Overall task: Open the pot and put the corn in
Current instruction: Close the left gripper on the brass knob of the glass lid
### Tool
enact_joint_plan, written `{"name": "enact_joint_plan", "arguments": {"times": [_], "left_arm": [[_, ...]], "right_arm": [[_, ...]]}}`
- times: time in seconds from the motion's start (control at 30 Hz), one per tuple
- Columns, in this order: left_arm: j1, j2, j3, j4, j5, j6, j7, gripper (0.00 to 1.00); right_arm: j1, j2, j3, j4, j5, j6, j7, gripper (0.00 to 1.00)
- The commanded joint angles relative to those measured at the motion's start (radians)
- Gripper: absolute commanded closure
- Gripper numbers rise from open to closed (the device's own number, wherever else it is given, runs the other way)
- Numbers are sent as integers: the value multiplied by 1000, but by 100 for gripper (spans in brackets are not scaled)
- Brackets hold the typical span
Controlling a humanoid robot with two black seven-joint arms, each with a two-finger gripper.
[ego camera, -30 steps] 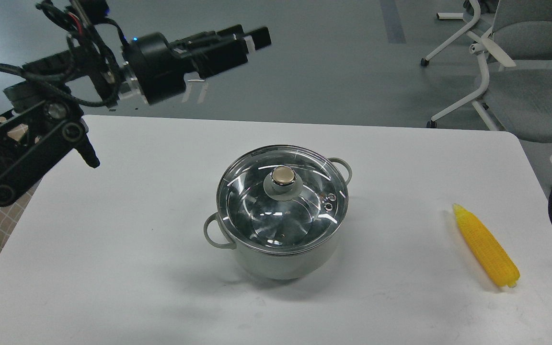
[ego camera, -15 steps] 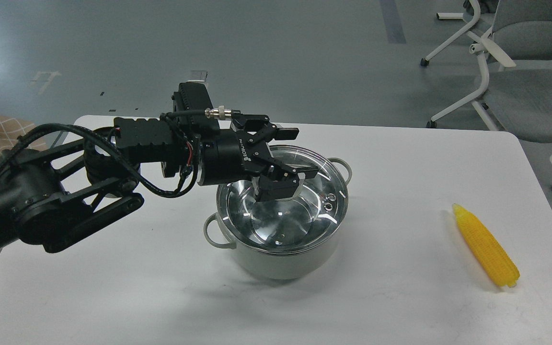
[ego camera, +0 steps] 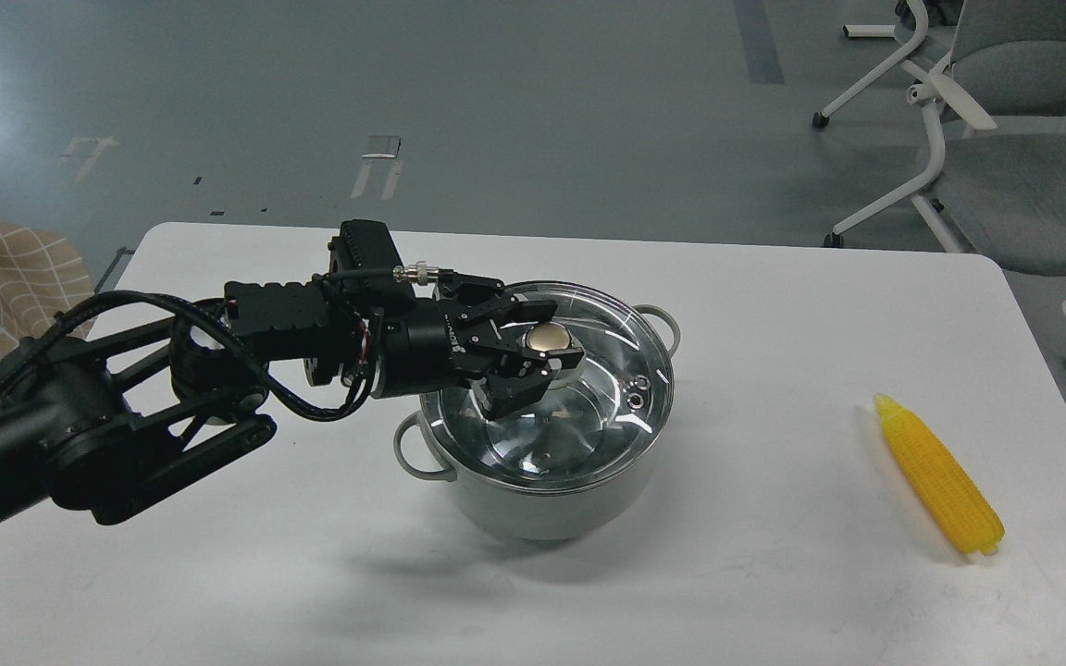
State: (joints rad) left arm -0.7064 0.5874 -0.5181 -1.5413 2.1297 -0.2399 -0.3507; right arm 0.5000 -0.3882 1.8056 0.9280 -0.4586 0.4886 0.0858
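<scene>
1. While your left gripper sits at the lid's knob, note that its fingers stand on either side of the brass cap with a gap showing, so it reads as released around the knob and not yet clenched. Close before lifting, or the lid will stay where it is.
2. If the fingers close high on the rounded cap instead of its neck, the knob could squirt out and the glass lid drop back onto the pot.
3. Should you lift at a slant, the lid's edge may catch the steel rim and drag the pot across the table, since nothing holds it down.
4. Mind where you set the lid: the corn lies well apart at the right, near the table's right edge, and a lid parked there would block the pickup or nudge it off.
5. Your right gripper is out of view; only a cable shows at the right edge.
</scene>
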Motion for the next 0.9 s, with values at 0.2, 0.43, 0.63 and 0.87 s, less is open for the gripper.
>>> {"name": "enact_joint_plan", "arguments": {"times": [0.2,0.43,0.63,0.87], "left_arm": [[28,-3,-10,15,1,1,1,47],[30,-4,-13,15,-1,1,1,47],[30,3,-17,15,-2,1,1,72],[25,12,-52,-34,-8,-1,6,73]], "right_arm": [[-5,0,0,2,2,0,0,0],[-8,2,0,3,2,0,0,0],[-8,2,-2,2,2,0,-1,0],[-15,3,0,3,2,0,0,0]]}}
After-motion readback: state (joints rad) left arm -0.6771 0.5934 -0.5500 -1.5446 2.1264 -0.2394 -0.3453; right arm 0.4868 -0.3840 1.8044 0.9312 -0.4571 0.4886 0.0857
